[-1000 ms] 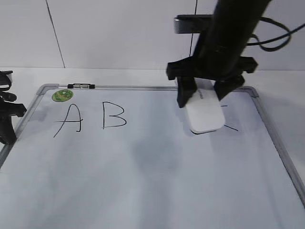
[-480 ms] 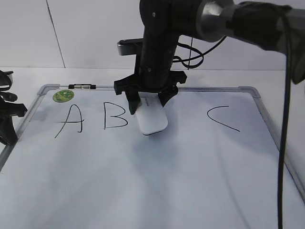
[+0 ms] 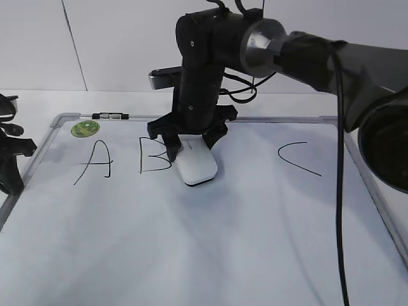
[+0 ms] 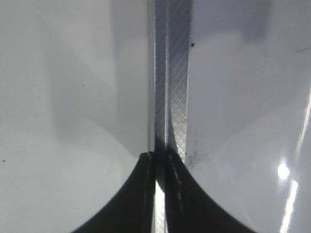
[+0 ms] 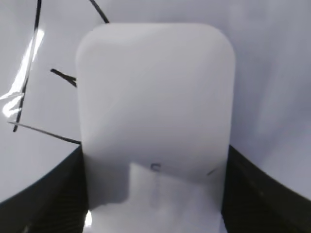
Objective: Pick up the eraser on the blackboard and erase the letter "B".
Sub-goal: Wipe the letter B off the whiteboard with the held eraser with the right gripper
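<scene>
In the exterior view I am reaching my right hand [image 3: 190,145] across the middle to the left half of the blackboard [image 3: 210,255], which is lying flat on the white surface [image 3: 38,102]. My two black fingers [image 3: 167,148] are gripping the eraser [image 3: 195,164] by its long sides, closed against it. The white block is sticking out below and ahead of my fingers, its lower end resting on or just over the board; I cannot tell which. Its left edge is touching the right bumps of the letter "B" [image 3: 152,160], whose upright stroke is showing clear of it. The "A" [image 3: 94,160] is sitting further left, under a round green sticker [image 3: 83,128], and the "C" [image 3: 298,157] is lying well apart on the right. My left hand [image 3: 7,153] is resting at the board's left edge.

In the left wrist view my left hand [image 4: 160,194] is hanging over the silver frame [image 4: 170,77], its dark fingers nearly together with a thin slit between them and nothing held.

In the right wrist view the eraser [image 5: 155,107] is filling the middle, squeezed between my dark fingers [image 5: 43,194] at either lower corner. Black strokes of the letter "B" [image 5: 29,73] are showing to its left, some running under its edge.
</scene>
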Controlling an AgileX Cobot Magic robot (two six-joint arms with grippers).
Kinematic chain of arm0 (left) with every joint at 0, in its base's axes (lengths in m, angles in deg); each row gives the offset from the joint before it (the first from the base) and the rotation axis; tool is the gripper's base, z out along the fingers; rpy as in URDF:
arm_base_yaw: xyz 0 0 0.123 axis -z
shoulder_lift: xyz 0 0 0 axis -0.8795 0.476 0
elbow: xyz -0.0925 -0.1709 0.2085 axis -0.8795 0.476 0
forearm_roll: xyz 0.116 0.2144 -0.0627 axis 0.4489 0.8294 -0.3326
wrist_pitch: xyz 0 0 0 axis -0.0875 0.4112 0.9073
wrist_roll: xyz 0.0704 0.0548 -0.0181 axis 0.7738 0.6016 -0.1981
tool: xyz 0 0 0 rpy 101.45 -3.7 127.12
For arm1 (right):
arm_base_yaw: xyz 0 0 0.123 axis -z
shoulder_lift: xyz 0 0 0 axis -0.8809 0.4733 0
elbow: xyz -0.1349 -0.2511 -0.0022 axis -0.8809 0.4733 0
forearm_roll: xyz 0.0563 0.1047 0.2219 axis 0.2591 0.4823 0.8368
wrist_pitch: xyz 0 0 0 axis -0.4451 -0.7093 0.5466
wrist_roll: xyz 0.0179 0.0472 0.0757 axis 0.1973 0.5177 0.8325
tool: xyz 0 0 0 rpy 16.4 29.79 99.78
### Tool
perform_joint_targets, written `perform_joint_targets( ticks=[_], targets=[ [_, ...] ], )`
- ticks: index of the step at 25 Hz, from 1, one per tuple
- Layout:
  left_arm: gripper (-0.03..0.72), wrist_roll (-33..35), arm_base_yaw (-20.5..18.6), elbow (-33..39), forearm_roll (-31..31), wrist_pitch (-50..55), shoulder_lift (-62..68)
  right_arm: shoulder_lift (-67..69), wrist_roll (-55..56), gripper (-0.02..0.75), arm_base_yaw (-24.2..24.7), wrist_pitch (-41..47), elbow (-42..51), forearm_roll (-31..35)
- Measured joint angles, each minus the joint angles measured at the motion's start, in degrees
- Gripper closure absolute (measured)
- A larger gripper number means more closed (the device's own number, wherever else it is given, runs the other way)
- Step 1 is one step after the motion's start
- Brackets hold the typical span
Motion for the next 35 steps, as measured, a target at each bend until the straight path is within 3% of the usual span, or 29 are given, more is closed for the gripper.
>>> perform_joint_targets(
  ticks=[35],
  targets=[
    [0.674, 0.0, 0.0, 0.0, -0.1, 0.1, 0.1, 1.4, -2.6, 0.131, -1.1, 0.0, -2.8, -1.7]
  ],
)
